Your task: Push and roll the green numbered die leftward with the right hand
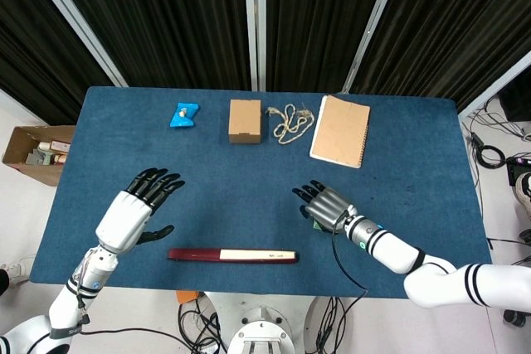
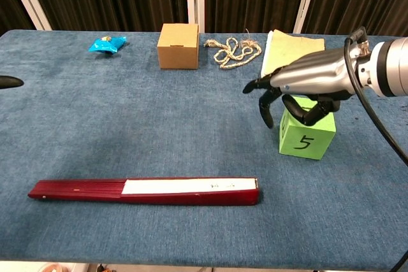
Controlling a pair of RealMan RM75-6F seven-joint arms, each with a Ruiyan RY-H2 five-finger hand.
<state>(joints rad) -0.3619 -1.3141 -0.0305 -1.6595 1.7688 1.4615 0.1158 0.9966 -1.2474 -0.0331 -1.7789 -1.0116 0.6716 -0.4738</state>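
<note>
Chest view: right robot hand (image 2: 299, 87) arches over the green die (image 2: 306, 137) — fingers spread, gripping nothing.

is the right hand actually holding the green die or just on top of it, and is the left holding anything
Nothing is held. The right hand arches over the green die, fingers draped over its top, not gripping. The left hand is open.
</note>
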